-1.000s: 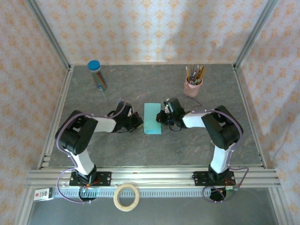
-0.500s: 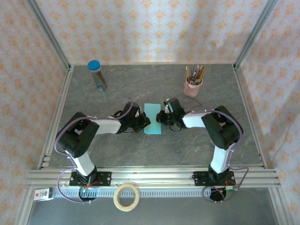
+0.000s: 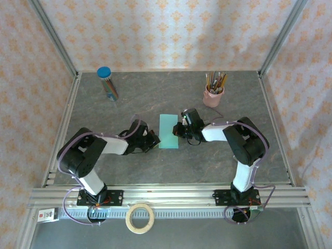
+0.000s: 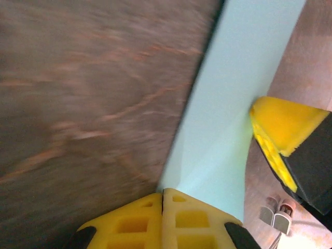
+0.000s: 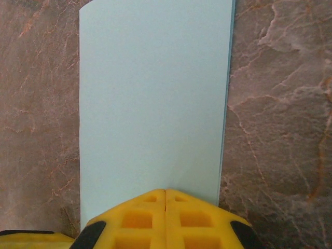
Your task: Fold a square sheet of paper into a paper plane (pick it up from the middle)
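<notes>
The square sheet of paper (image 3: 169, 131) lies on the table's middle as a light turquoise rectangle, doubled over, with a second layer's edge showing along one long side (image 5: 155, 93). My left gripper (image 3: 155, 141) is shut, its yellow tips (image 4: 163, 193) touching the sheet's near left corner (image 4: 233, 104). My right gripper (image 3: 178, 129) is shut too, its tips (image 5: 165, 192) resting on the middle of the sheet's right edge. Its yellow finger (image 4: 282, 129) shows across the paper in the left wrist view. Nothing is pinched between either pair of jaws.
A pink cup of pencils (image 3: 213, 94) stands at the back right. A blue-capped tube of coloured pens (image 3: 107, 83) stands at the back left. A roll of tape (image 3: 140, 218) lies in front of the arm rail.
The left gripper slid right onto the sheet's left side, then drew back toward its near left corner. The right gripper and the sheet have stayed put.
</notes>
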